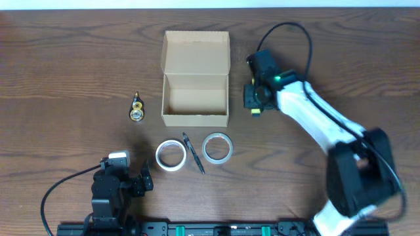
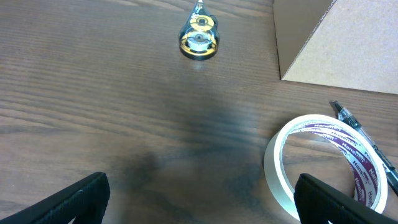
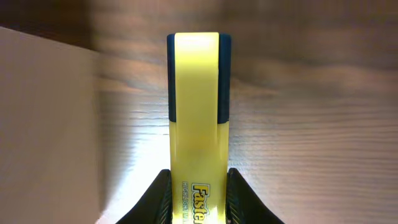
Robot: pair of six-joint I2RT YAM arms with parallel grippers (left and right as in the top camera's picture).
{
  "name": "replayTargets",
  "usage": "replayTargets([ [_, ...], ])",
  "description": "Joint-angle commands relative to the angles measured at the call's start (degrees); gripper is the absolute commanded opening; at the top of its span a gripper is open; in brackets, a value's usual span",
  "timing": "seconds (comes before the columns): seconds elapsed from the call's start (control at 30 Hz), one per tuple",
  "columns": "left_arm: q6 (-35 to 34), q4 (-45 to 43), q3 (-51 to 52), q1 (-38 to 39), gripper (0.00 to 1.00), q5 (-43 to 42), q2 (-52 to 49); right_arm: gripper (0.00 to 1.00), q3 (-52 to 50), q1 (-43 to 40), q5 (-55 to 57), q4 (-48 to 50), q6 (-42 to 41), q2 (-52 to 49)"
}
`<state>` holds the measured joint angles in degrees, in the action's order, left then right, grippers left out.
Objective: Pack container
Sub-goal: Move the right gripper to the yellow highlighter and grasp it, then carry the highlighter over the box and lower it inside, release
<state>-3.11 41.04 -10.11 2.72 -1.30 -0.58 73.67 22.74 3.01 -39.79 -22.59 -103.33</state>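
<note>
The container [image 1: 195, 98] is a tan cardboard box with its flap lid open toward the back, and its inside looks empty. My right gripper [image 1: 254, 105] is just right of the box and shut on a yellow highlighter [image 3: 194, 118] with a blue cap; the box wall [image 3: 43, 124] fills the left of the right wrist view. My left gripper [image 2: 199, 199] is open and empty near the front edge, with a tape roll [image 2: 323, 162] by its right finger.
Two tape rolls [image 1: 170, 155] [image 1: 217, 147] lie in front of the box with a black pen [image 1: 194, 153] between them. A small gold and black object [image 1: 136, 109] lies left of the box. It also shows in the left wrist view [image 2: 199, 38].
</note>
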Motion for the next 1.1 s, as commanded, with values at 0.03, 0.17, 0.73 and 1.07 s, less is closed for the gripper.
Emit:
replayTargets([
  [0.03, 0.4, 0.3, 0.9, -0.2, 0.95, 0.4, 0.4, 0.01, 0.9, 1.2, -3.1, -0.2, 5.2, 9.0],
  [0.17, 0.4, 0.3, 0.9, -0.2, 0.96, 0.4, 0.4, 0.01, 3.1, 2.3, -8.7, 1.2, 9.5, 13.2],
  [0.73, 0.4, 0.3, 0.9, -0.2, 0.95, 0.4, 0.4, 0.01, 33.7, 4.2, -17.4, -12.6, 25.4, -9.3],
  [1.07, 0.4, 0.3, 0.9, -0.2, 0.95, 0.4, 0.4, 0.01, 43.2, 9.6, -13.1, -25.0, 39.3, -15.9],
])
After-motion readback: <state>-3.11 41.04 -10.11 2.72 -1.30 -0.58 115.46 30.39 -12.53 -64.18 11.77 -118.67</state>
